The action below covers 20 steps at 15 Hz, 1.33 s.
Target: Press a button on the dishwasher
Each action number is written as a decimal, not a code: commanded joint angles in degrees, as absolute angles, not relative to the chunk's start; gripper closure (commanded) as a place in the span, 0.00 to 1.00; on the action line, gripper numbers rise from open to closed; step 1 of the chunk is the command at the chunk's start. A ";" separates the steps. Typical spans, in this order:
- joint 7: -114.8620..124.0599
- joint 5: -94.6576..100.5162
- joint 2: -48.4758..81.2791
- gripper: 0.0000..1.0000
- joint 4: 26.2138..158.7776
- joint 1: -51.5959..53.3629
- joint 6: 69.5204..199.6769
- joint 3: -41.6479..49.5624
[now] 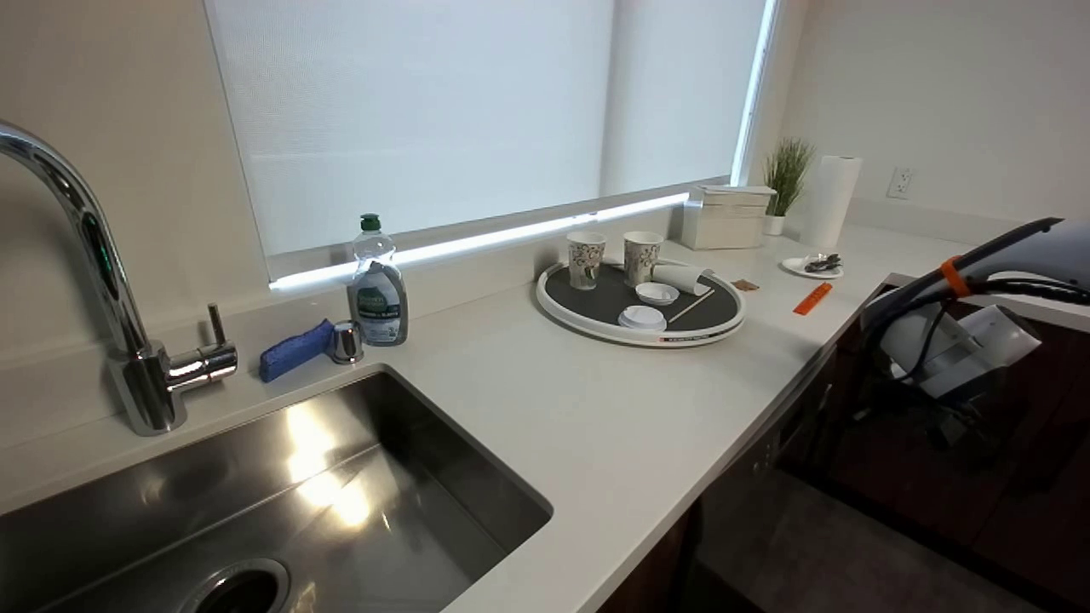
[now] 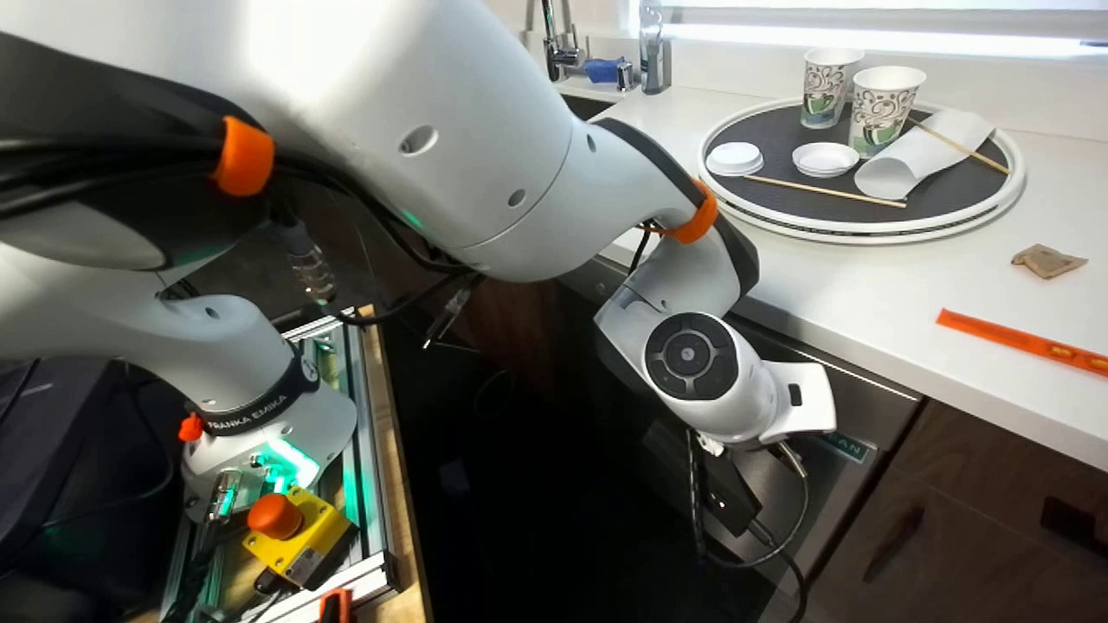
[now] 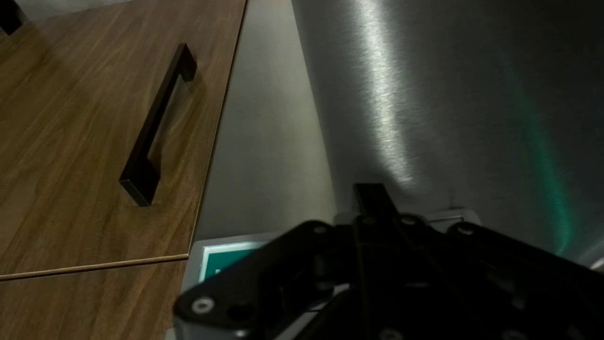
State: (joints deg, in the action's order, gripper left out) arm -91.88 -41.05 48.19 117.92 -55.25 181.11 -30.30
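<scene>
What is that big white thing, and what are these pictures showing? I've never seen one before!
The big white thing is a robot arm. At its end is a black gripper, its grabber. It's shut, and I see nothing held in it.

Two pictures come from cameras standing outside the robot. The close-up is from the robot's own wrist camera, looking along the gripper at the steel dishwasher. Its job is to press a button there, but I can't make out which.

On the white counter is a round tray with patterned cups standing on it and white lids. A soap bottle stands near the sink.
</scene>
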 commanded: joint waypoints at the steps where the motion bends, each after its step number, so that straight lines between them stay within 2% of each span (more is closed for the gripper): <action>1: -93.76 -40.50 51.19 1.00 115.80 -56.50 183.77 -32.14; 14: -94.36 -40.37 54.17 1.00 112.07 -56.58 183.23 -34.07; 20: -78.70 -19.41 56.92 1.00 112.37 -59.74 184.90 -34.73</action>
